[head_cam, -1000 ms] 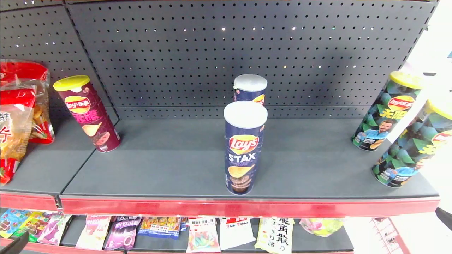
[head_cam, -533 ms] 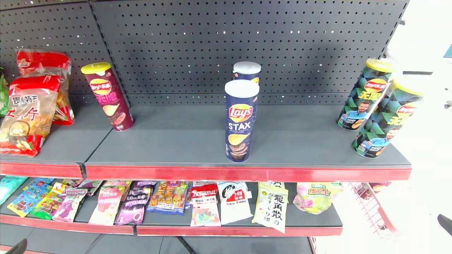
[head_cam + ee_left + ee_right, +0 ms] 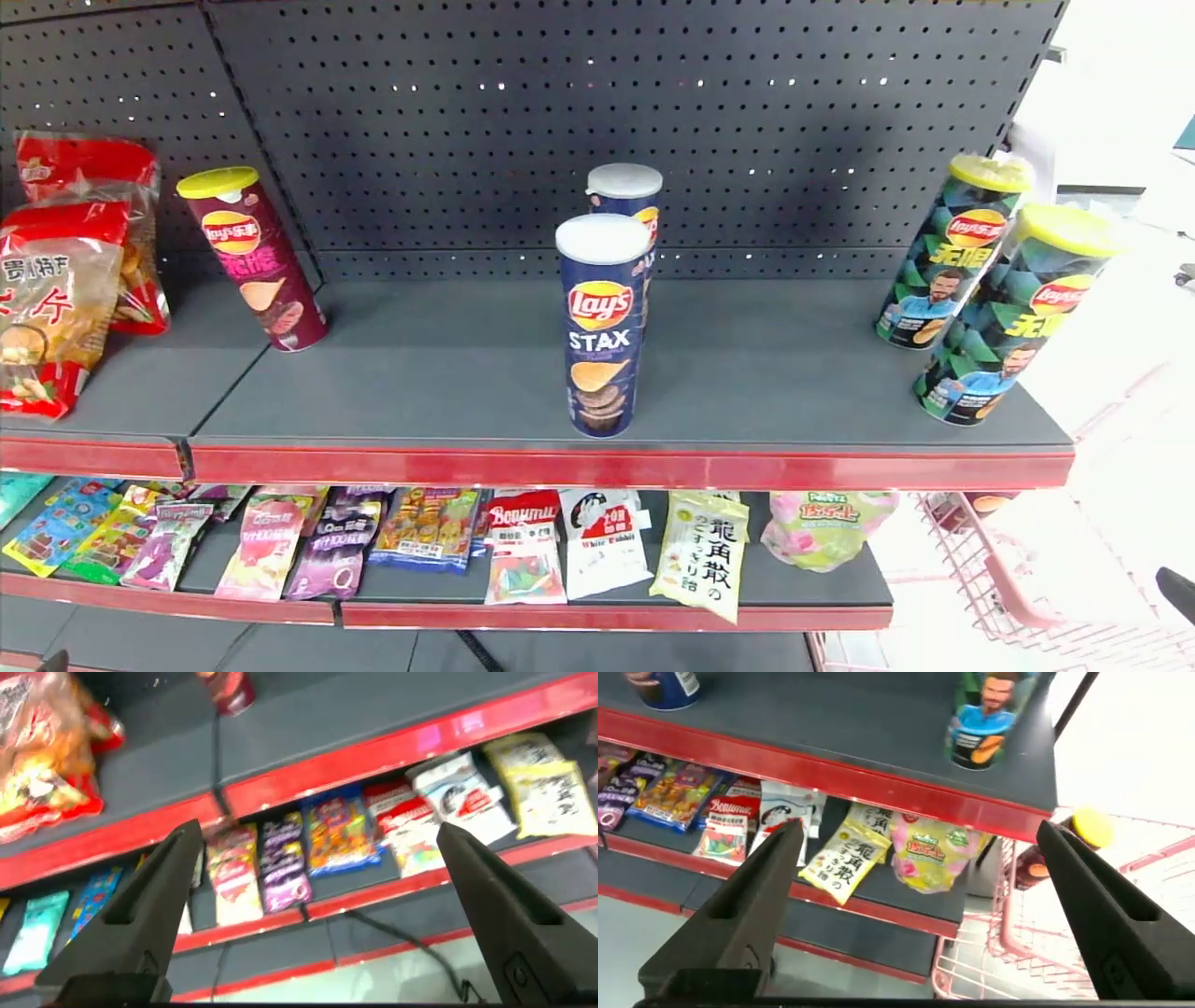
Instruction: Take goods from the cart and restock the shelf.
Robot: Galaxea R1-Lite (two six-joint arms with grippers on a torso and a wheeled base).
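The grey shelf with a red front edge (image 3: 635, 467) carries a blue chip can (image 3: 600, 327) near the front, with a second blue can (image 3: 624, 187) behind it. A maroon can (image 3: 252, 261) stands at the left and two green cans (image 3: 938, 252) (image 3: 1013, 317) at the right. The pink wire cart (image 3: 990, 579) sits at the lower right, below the shelf end. It holds a dark can with a yellow lid (image 3: 1064, 840). My left gripper (image 3: 318, 831) hangs open and empty before the lower shelf. My right gripper (image 3: 920, 826) is open and empty near the cart (image 3: 1008, 943).
Red snack bags (image 3: 56, 280) fill the shelf's left end. The lower shelf (image 3: 616, 616) holds a row of small sachets (image 3: 523, 551). A perforated back panel (image 3: 560, 112) closes the rear. Open shelf surface lies on both sides of the blue cans.
The head camera has pulled back and turned, so the lower shelf and the cart now show. The cans on the shelf stand as before.
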